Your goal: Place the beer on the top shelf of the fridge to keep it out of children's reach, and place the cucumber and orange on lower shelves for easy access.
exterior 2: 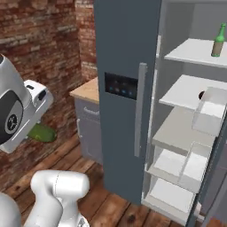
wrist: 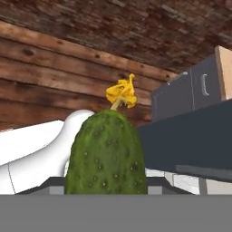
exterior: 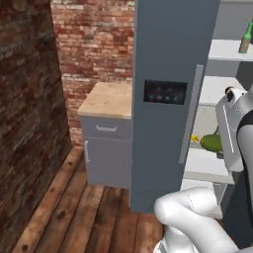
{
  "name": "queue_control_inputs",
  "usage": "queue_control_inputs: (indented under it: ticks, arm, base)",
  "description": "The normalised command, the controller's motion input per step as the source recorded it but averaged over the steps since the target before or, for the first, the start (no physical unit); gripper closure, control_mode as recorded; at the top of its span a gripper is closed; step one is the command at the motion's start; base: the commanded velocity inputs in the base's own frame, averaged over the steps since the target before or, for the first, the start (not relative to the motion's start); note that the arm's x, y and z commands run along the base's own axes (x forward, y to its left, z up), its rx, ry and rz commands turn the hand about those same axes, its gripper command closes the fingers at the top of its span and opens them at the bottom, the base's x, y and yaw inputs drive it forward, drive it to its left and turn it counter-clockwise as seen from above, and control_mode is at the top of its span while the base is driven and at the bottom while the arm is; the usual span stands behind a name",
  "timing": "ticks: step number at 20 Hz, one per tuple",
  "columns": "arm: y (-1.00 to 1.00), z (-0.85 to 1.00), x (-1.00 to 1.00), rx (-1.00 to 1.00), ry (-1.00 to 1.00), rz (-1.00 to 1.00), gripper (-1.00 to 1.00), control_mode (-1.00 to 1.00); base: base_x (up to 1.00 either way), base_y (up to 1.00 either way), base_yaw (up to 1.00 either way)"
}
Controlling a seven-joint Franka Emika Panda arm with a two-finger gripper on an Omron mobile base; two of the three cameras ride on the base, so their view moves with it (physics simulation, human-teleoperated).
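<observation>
The robot's hand (wrist: 106, 192) is clamped on the cucumber (wrist: 107, 154), a bumpy dark green fruit with a withered yellow blossom (wrist: 121, 92) at its free end, held in the air beside the fridge (exterior 2: 126, 66). The fridge's right compartment stands open, and the beer (exterior 2: 218, 41) stands upright on the top shelf (exterior 2: 195, 52), with the pale lower shelves (exterior 2: 184, 93) stepped beneath it. Left of the fridge, a wood-topped counter (exterior: 107, 98) over grey cabinets stands against a red brick wall (exterior: 91, 34).

Beer (exterior 2: 217, 41) upright on fridge's (exterior 2: 126, 88) top shelf (exterior 2: 195, 52).
</observation>
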Motion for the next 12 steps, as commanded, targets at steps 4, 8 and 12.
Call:
queue_control_inputs:
  ticks: [4, 8, 12]
  arm:
    - [0.00, 0.00, 0.00, 0.00, 0.00, 0.00, 1.00, 1.00]
    - [0.00, 0.00, 0.00, 0.00, 0.00, 0.00, 1.00, 1.00]
    - [0.00, 0.00, 0.00, 0.00, 0.00, 0.00, 1.00, 1.00]
  base:
    - [0.12, 0.00, -0.60]
    - [0.23, 0.01, -0.55]
    - [0.37, 0.07, -0.43]
